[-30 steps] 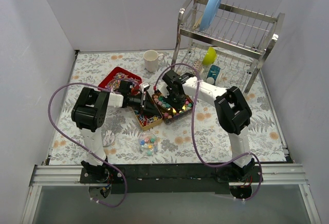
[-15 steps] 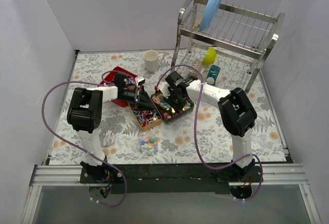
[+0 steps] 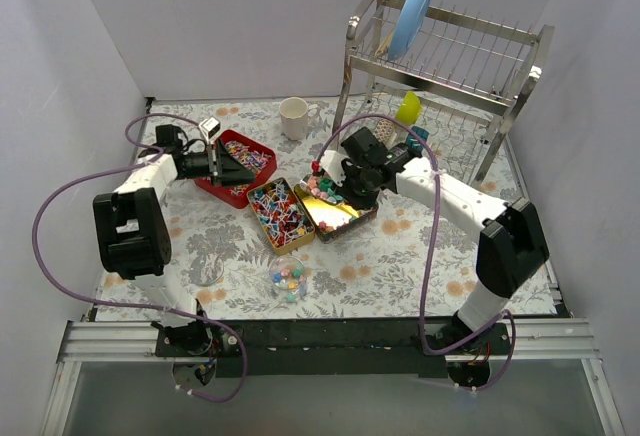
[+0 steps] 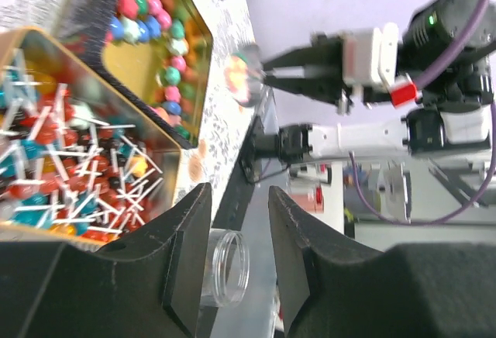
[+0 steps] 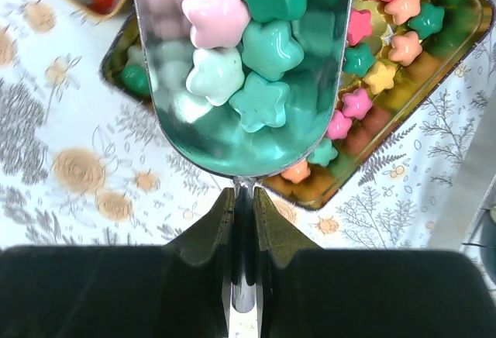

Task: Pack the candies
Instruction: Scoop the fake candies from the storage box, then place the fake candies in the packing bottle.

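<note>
**State of the end effectors**

- The left end effector (image 4: 239, 194) was released. Its jaws stood apart with nothing between them.
- The right end effector (image 5: 242, 198) was clenched on the thin handle of a metal scoop (image 5: 232, 140).

**Location of the candies, referenced to the middle gold tray (image 3: 255, 196)**

- The middle gold tray itself was filled with small red, blue and striped candies (image 3: 282, 218) mixed with white sticks.
- A second gold tray (image 5: 457, 8) lay just beside its right side. It held pastel star candies (image 5: 364, 59) along the edges, with bare gold floor in the centre.
- The scoop was held above this second tray. Its bowl carried a load of pink, mint and green star candies (image 5: 256, 51).
- A red tray (image 3: 215, 188) lay just beside the far-left side of the middle gold tray. It held tiny multicoloured candies (image 3: 250, 151). The left end effector was positioned over it.
- A small clear jar (image 3: 288, 278) stood on the tabletop (image 3: 400, 256), near the middle gold tray on the side towards the arm bases. It contained pastel candies.
- A second clear jar (image 3: 207, 272) stood further left on that same near side. It was empty.

**Other items**

- A white mug (image 3: 293, 116) stood beyond the middle gold tray.
- A dish rack (image 3: 450, 66) stood beyond it and well to the right.
</note>
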Controlling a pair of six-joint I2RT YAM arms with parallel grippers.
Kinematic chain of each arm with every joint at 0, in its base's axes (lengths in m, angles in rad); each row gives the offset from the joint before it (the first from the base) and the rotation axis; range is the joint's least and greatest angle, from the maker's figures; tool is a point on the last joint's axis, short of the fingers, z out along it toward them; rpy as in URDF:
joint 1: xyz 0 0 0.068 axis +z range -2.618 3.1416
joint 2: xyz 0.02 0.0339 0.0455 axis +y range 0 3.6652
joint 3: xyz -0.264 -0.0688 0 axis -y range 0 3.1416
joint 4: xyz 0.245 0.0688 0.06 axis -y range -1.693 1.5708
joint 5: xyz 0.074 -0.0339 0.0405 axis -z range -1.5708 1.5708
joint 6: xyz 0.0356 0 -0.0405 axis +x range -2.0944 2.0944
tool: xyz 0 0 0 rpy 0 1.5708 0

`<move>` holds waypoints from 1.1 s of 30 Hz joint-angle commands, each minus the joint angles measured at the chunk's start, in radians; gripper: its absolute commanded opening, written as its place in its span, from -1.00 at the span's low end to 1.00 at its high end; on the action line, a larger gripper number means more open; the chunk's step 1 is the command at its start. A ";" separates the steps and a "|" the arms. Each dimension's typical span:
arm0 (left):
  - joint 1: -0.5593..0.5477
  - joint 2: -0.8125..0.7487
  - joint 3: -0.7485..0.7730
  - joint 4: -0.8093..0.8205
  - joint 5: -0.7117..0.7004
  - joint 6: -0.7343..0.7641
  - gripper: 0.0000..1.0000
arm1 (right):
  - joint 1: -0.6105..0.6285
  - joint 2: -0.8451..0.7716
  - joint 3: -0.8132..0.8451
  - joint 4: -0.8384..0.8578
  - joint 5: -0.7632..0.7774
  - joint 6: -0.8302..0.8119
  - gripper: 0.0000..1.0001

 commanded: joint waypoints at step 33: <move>0.070 -0.438 -0.280 0.150 -0.346 -0.060 -0.10 | 0.609 0.062 0.286 -0.569 0.662 -0.403 -0.97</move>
